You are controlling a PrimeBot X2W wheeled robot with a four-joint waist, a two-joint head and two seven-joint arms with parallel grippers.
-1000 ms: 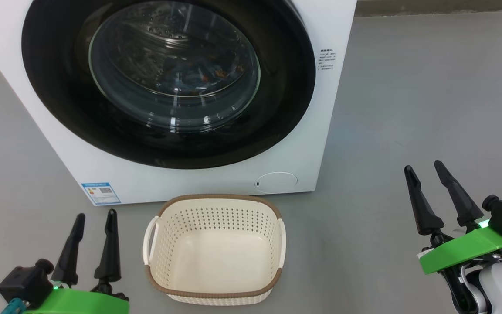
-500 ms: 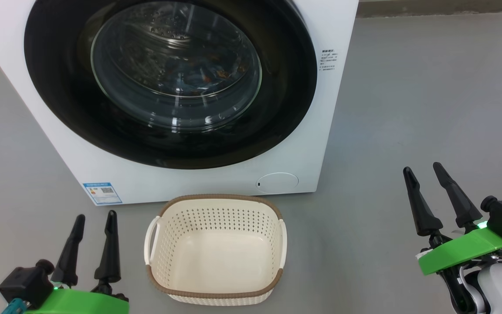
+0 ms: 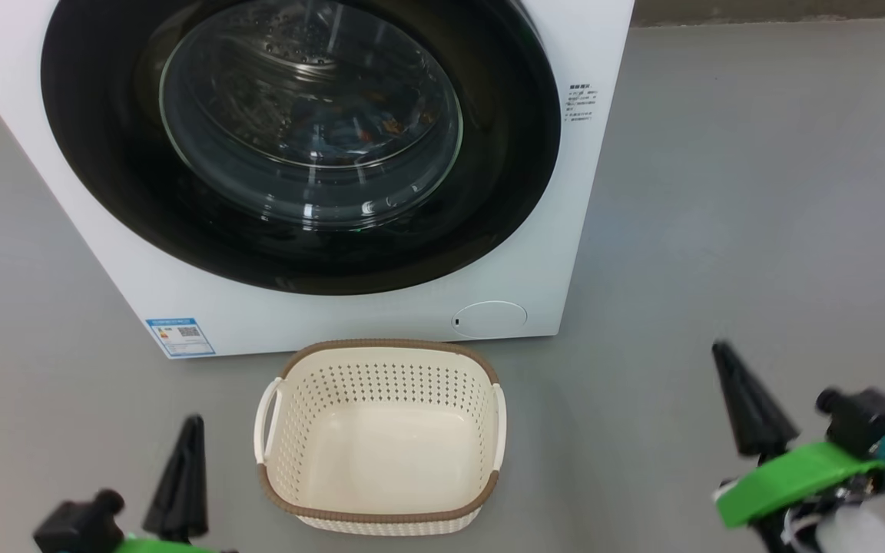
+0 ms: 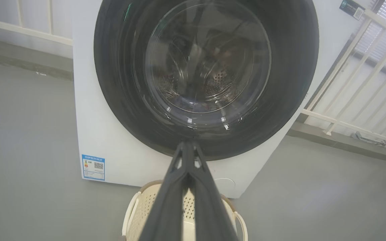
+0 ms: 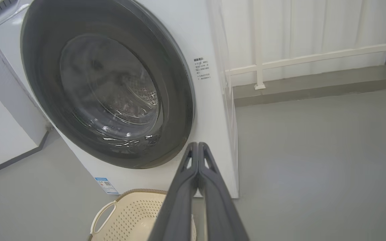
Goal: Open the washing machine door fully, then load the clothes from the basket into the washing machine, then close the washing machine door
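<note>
If the washing machine door [image 3: 300, 146], seemingly shut over the clothes [image 3: 390, 123], has not latched, it may swing open, with the left end effector [image 4: 188, 144] and right end effector [image 5: 198, 144] closed, empty, apart from it.

Washing machine door [image 3: 304, 130] shut flush on washing machine [image 3: 558, 246] front; drum mouth blocked. Basket [image 3: 389, 347] on floor [image 3: 742, 192] just before machine, under door; top open to reach from above. Wide bare floor right of machine, white railing [image 5: 300, 58] bounding it at back.
</note>
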